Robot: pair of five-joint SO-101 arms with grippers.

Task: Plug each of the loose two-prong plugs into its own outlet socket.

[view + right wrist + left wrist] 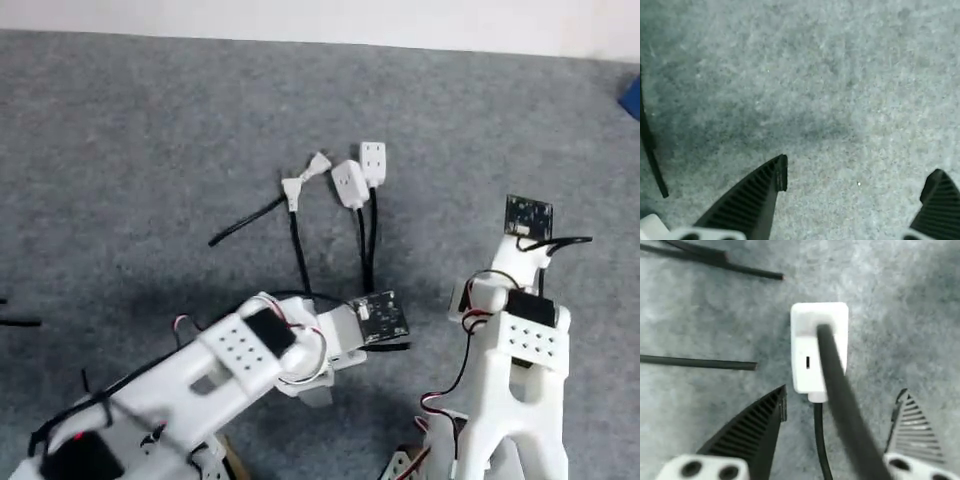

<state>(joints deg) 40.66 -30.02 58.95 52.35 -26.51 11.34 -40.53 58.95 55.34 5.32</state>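
Hovering spread and empty, the left claw (pixel 842 392) frames a socket (pixel 819 347), its cord (pixel 840 385) crossing between the fingers. The right claw (pixel 860 167) gapes over bare carpet (pixel 840 75). The plugs (pixel 293 188) lie loose beside the sockets, so the first grasp looks still pending, calling for a shift toward them. There is open room around, with the carpet's edge well off.

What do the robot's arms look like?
The left arm and right arm are chunky white plastic with dotted holes, thin red, black and white wires, and a small dark circuit board each. The left tool and right tool have dark ribbed wedge fingers.
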